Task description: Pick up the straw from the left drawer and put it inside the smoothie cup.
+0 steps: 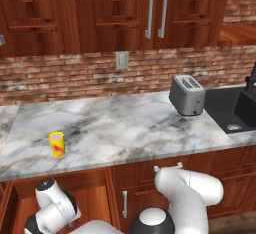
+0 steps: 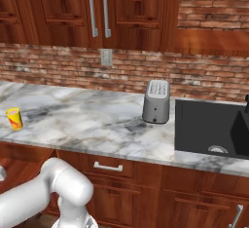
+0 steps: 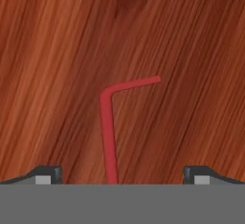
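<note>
The thin red straw (image 3: 107, 137) lies flat on the wood floor of the left drawer (image 3: 186, 46), its bent end (image 3: 131, 84) pointing right in the hand view. My gripper (image 3: 123, 176) hangs open just above it; the two dark fingertips (image 3: 48, 174) stand wide apart with the straw's long part running between them, nothing gripped. In the left base view the arm reaches down into the pulled-out left drawer (image 1: 95, 200) under the counter. The smoothie cup (image 1: 56, 144), yellow with a red mark, stands upright near the counter's front left, also the smoothie cup (image 2: 14, 118).
A silver toaster (image 1: 187, 95) stands on the marble counter (image 1: 125, 128) beside a black sink (image 1: 232, 109) at the right. Wall cabinets with bar handles hang above. A closed drawer (image 2: 108, 166) sits right of the open one.
</note>
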Controlling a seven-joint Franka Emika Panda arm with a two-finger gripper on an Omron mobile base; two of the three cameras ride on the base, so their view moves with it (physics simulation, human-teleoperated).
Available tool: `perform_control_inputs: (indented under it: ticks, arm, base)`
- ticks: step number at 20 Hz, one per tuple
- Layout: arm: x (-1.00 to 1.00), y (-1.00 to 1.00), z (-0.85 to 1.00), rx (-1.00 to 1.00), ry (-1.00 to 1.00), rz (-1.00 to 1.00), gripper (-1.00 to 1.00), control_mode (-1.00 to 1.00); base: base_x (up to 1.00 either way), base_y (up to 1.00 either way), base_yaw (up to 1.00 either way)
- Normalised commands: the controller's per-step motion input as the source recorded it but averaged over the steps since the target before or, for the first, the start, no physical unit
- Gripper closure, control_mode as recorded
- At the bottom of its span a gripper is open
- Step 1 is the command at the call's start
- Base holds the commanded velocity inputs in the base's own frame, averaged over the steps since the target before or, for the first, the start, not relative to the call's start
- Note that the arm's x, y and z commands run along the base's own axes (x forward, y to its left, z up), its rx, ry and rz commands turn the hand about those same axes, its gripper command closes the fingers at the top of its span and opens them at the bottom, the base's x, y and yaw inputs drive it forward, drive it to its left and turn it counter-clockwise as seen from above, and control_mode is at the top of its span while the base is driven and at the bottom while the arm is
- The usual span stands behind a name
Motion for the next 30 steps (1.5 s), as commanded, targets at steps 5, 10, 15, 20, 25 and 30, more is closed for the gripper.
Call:
perform_control_inputs:
  ticks: [5,10,15,20,25,30]
  arm:
    - [0.00,0.00,-0.56,0.00,-0.13,0.00,-1.00,-1.00]
    - [0.00,0.14,-0.48,0.00,-0.12,0.00,-1.00,-1.00]
    - [-0.05,0.10,-0.62,0.04,-0.04,0.00,-1.00,-1.00]
    - [-0.35,0.01,-0.95,0.15,0.00,0.00,1.00,-1.00]
    - [-0.49,0.00,-0.97,0.25,-0.01,0.00,1.00,-1.00]
    - [-0.37,0.00,-0.66,0.27,0.00,0.00,1.00,-1.00]
  base:
    - [0.00,0.00,0.00]
    - [0.00,0.00,0.00]
    - [0.00,0.00,0.00]
    - [0.00,0.00,0.00]
    - [0.00,0.00,0.00]
    - [0.00,0.00,0.00]
